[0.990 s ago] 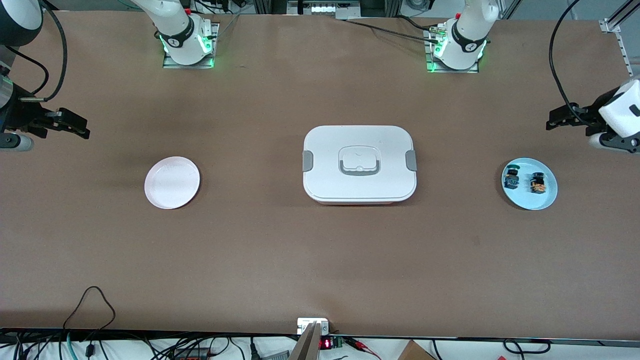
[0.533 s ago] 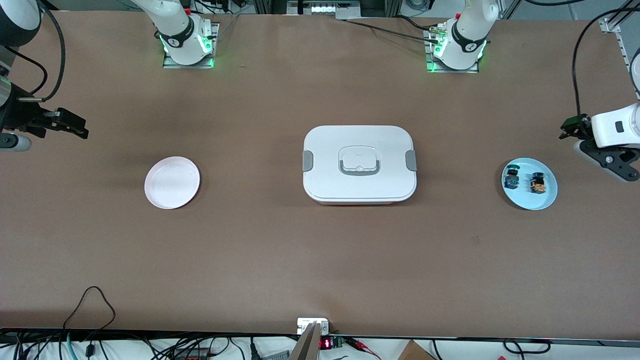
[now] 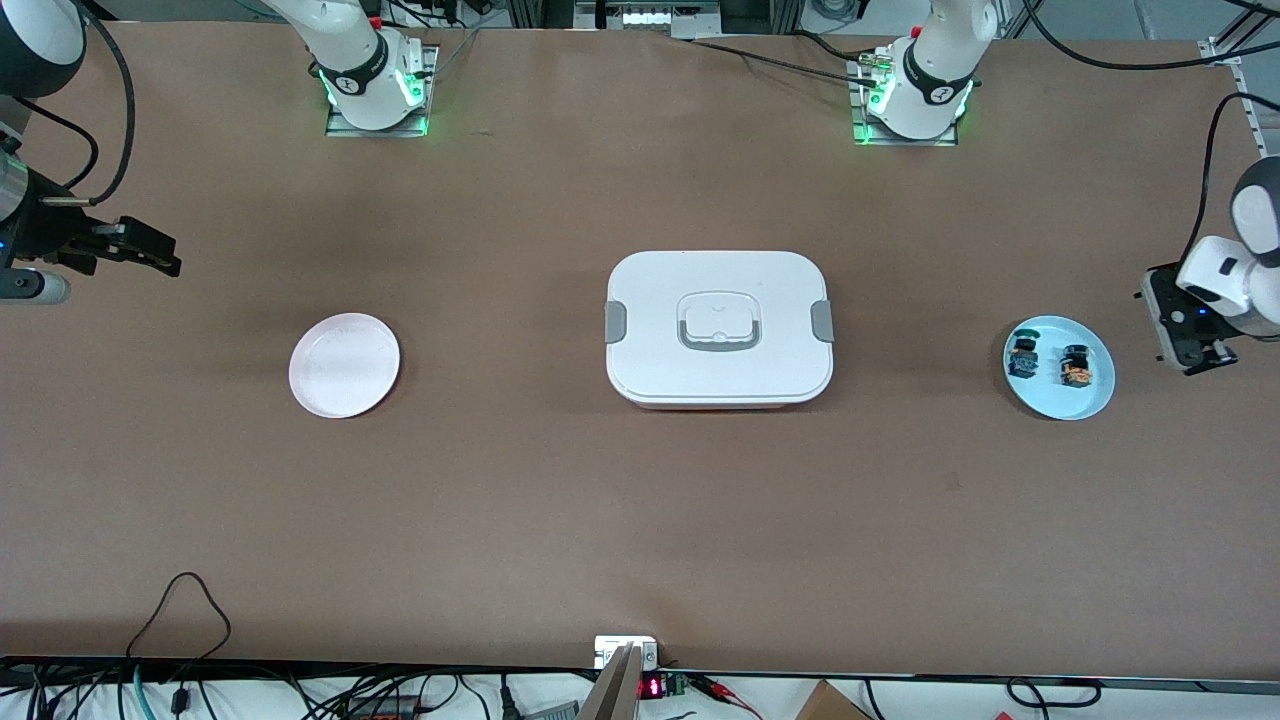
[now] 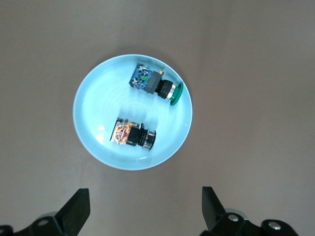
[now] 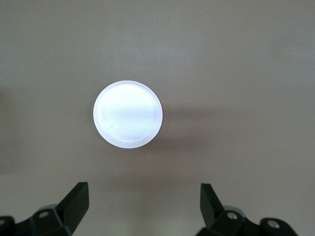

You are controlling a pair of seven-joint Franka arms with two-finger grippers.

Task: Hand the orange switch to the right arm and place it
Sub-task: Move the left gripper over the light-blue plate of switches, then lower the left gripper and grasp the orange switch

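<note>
The orange switch (image 3: 1076, 367) lies on its side on a light blue plate (image 3: 1058, 402) near the left arm's end of the table. In the left wrist view the orange switch (image 4: 134, 135) rests on that plate (image 4: 93, 108) beside a similar part with a green cap (image 4: 155, 84). My left gripper (image 3: 1190, 345) hangs open over bare table just beside the plate, toward the table's end; in its own view the left gripper (image 4: 146, 211) holds nothing. My right gripper (image 3: 150, 255) waits open and empty over the right arm's end of the table.
A white lidded box (image 3: 718, 325) with grey clips sits mid-table. An empty pale pink plate (image 3: 344, 365) lies toward the right arm's end, and the right wrist view looks down on this plate (image 5: 127, 114). The blue-green switch (image 3: 1022, 357) shares the blue plate.
The left arm's hand has turned from level to pointing down and come closer to the blue plate. The right arm has hardly moved. Both switches lie as before.
</note>
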